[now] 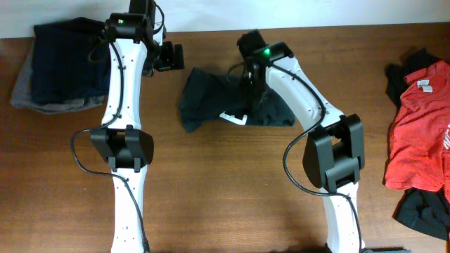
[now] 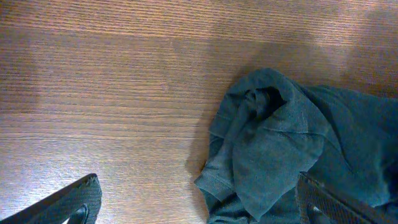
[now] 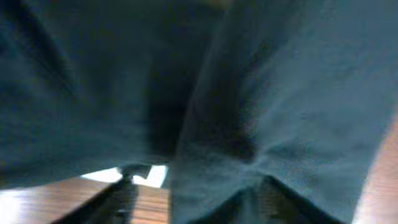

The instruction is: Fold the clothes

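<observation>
A crumpled dark teal garment (image 1: pixel 204 98) lies on the wooden table at the back centre. My right gripper (image 1: pixel 249 74) is above its right half. In the right wrist view the teal cloth (image 3: pixel 280 93) fills the frame and bunches between the fingers (image 3: pixel 196 186), which are opening. My left gripper (image 1: pixel 169 56) hovers just left of the garment, open and empty. In the left wrist view its fingers (image 2: pixel 198 186) are spread wide, with the garment's left edge (image 2: pixel 280 143) reaching in between them from the right.
A folded stack of dark navy and grey clothes (image 1: pixel 60 67) sits at the back left corner. A red shirt (image 1: pixel 422 133) and black garments (image 1: pixel 422 211) lie in a pile at the right edge. A white tag (image 1: pixel 235 118) shows on the teal garment.
</observation>
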{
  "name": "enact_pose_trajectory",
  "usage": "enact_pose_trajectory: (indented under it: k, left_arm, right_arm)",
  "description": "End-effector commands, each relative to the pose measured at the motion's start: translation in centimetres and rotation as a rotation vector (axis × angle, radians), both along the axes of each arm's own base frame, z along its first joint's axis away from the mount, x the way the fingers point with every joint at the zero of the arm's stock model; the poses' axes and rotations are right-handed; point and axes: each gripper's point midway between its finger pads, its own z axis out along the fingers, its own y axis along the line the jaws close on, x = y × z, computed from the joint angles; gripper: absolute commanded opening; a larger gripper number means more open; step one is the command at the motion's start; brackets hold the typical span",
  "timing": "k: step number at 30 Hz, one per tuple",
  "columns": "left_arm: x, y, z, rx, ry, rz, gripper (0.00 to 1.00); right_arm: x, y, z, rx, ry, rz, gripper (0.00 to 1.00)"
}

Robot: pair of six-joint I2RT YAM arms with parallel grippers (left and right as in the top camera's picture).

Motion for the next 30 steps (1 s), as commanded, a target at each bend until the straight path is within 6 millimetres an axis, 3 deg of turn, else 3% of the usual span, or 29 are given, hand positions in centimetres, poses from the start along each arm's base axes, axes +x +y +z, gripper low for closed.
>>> enact_pose_trajectory:
  k: [1,3,5,6,9,12,14,17,25,30]
  left_arm:
    - [0.2,0.1,0.2,-0.007,-0.012,-0.013,0.99]
    - [0.2,0.1,0.2,-0.007,-0.012,-0.013,0.99]
    - [0.2,0.1,0.2,-0.007,-0.013,-0.013,0.99]
    - [0.2,0.1,0.2,-0.007,-0.013,-0.013,0.99]
    - [0.2,0.1,0.2,-0.007,-0.013,-0.013,0.99]
    - [0.2,0.1,0.2,-0.007,-0.012,-0.013,0.99]
    - [0.2,0.1,0.2,-0.007,-0.013,-0.013,0.99]
    - [0.2,0.1,0.2,-0.007,-0.014,-0.013,0.99]
    - [0.2,0.1,0.2,-0.007,-0.011,-0.013,0.99]
    - [0.0,0.1,0.2,-0.006,-0.004,-0.013,0.99]
  right_arm:
    - [1.7,-0.3,8.5,0.094,-0.165,-0.031,0.84]
    - [2.2,-1.2,10.5,0.124,-0.191,-0.051,0.96]
    - [2.7,-2.1,11.7,0.179,-0.203,-0.069,0.96]
    - [3.0,-2.6,11.9,0.21,-0.201,-0.077,0.89]
    - [3.3,-4.6,10.6,0.26,-0.15,-0.115,0.42]
    - [3.3,-6.6,7.9,0.284,-0.079,-0.161,0.05]
    - [3.4,-7.1,6.0,0.332,-0.043,-0.162,0.04]
    - [4.0,-5.9,3.8,0.464,-0.029,-0.107,0.04]
    - [5.3,0.2,0.6,0.804,-0.102,0.048,0.04]
    - [5.1,0.6,-4.1,0.826,-0.05,-0.021,0.04]
